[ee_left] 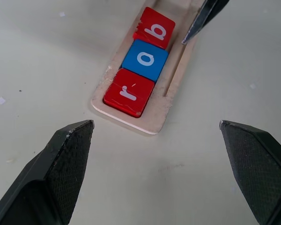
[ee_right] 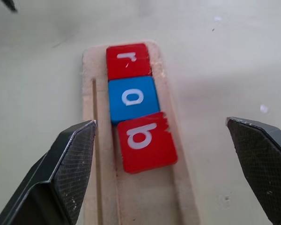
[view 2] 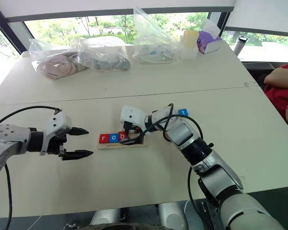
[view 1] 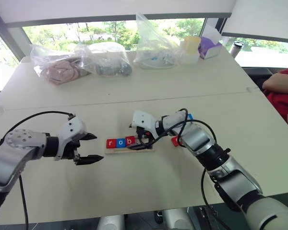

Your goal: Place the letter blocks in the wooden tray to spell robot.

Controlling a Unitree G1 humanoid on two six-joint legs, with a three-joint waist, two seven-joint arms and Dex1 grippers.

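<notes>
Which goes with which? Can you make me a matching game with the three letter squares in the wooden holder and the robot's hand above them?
1. r block
2. o block
3. b block
4. right gripper

A. blue, in the middle
B. red, sitting a bit crooked
C. open, holding nothing
D. red, at the end of the wooden tray

Pairs: 1-D, 2-A, 3-B, 4-C

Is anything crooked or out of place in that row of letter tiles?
Yes. The red b tile sits skewed in the wooden tray, its corner riding over the edge, while the r and blue o lie straight.
</notes>
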